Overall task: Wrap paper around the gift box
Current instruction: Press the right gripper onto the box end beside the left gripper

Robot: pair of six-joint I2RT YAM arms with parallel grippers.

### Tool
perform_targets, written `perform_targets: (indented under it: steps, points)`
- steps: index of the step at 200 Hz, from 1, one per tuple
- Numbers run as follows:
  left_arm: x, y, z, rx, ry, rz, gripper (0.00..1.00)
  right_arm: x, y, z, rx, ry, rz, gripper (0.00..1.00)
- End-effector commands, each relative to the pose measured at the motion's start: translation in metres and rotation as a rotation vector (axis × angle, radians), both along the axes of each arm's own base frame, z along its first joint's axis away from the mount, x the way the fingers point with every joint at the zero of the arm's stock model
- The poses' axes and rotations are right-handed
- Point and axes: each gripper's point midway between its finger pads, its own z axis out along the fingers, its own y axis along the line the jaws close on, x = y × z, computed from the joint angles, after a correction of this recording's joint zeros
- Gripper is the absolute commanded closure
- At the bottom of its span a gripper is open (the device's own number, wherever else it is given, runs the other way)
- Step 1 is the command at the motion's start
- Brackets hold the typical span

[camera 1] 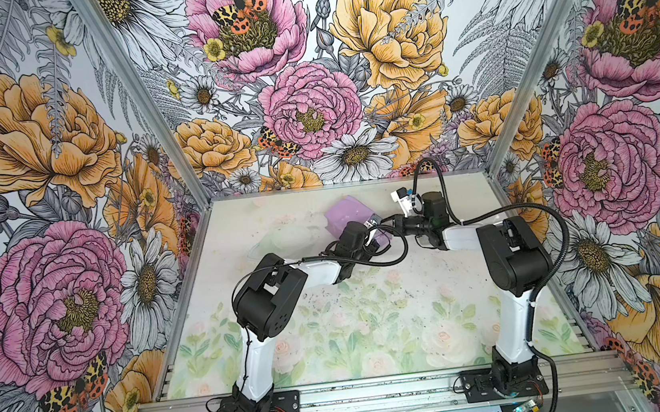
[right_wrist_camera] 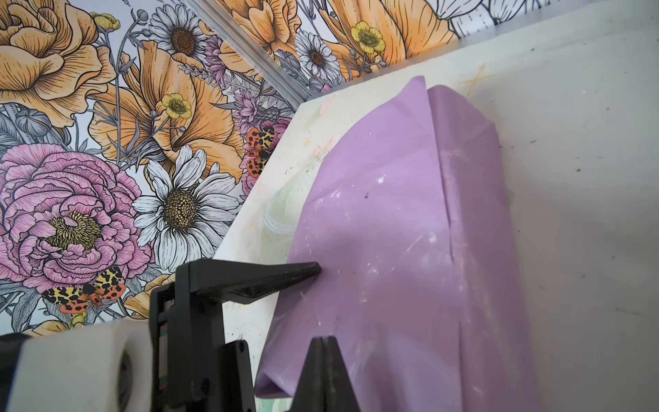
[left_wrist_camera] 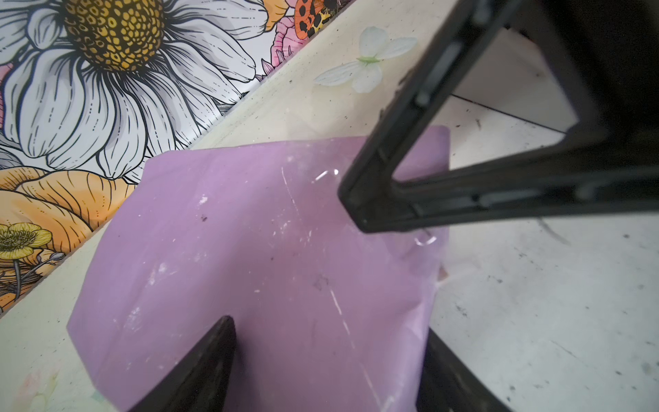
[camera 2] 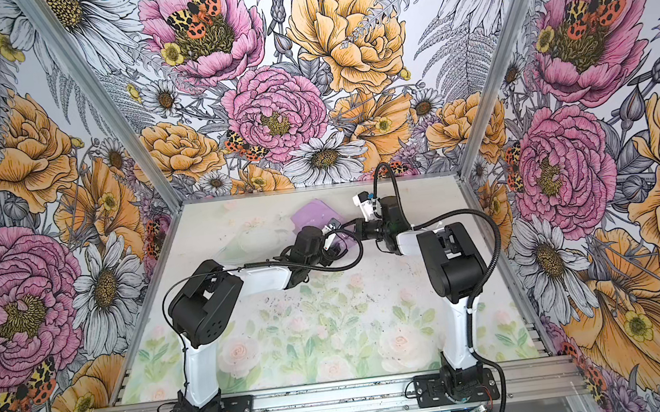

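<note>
**Operator:** Where is the workpiece, and how do the fingers stand?

**Technician:** The gift box lies at the far middle of the table, near the back wall. It is covered by the paper, which reads lilac over it. The left gripper has its fingers wide apart, one on either side of the papered box. The box is clamped between them. The right gripper has its fingers pressed together with nothing visible between them, the tip at the paper.

**Operator:** Failure modes?

**Technician:** Three, in my judgement.
1. The closed, pointed tip can puncture or tear thin paper if pressed hard.
2. If the closed tip lifts, the folded flap may spring open.
3. The two grippers work just beside each other, so a sideways move risks contact, and a push could slide the box.

**Operator:** What does each view add?

**Technician:** Both top views give the location, but the wrists hide the near edge. The left wrist view alone shows glossy clear patches, likely tape. The right wrist view alone shows the fold seam and a loose, unclosed corner.
</note>
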Motion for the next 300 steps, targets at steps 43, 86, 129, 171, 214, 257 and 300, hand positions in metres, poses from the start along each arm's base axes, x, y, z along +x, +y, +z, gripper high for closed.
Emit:
perform_targets:
  steps: [43, 86, 129, 171, 214, 257, 300]
  points:
    - [-0.023, 0.023, -0.059, 0.089, 0.181, 0.003, 0.25, 0.014, 0.006, -0.007, -0.024, -0.024, -0.012, 1.00]
    - [-0.022, 0.023, -0.058, 0.089, 0.179, 0.003, 0.25, 0.015, 0.003, -0.023, -0.108, -0.011, -0.034, 1.00]
    - [-0.022, 0.022, -0.057, 0.087, 0.177, 0.003, 0.25, 0.010, -0.005, -0.041, -0.254, -0.017, -0.060, 0.97]
    - [-0.022, 0.023, -0.058, 0.089, 0.178, 0.004, 0.25, 0.011, -0.007, -0.044, -0.349, -0.048, -0.080, 0.84]
    - [-0.022, 0.024, -0.058, 0.090, 0.177, 0.005, 0.25, 0.014, -0.010, -0.035, -0.394, -0.093, -0.115, 0.69]
    - [-0.021, 0.023, -0.057, 0.088, 0.176, 0.004, 0.25, 0.017, -0.009, -0.011, -0.372, -0.138, -0.132, 0.62]
    - [-0.022, 0.023, -0.058, 0.089, 0.177, 0.004, 0.25, 0.016, -0.005, 0.009, -0.326, -0.161, -0.128, 0.56]
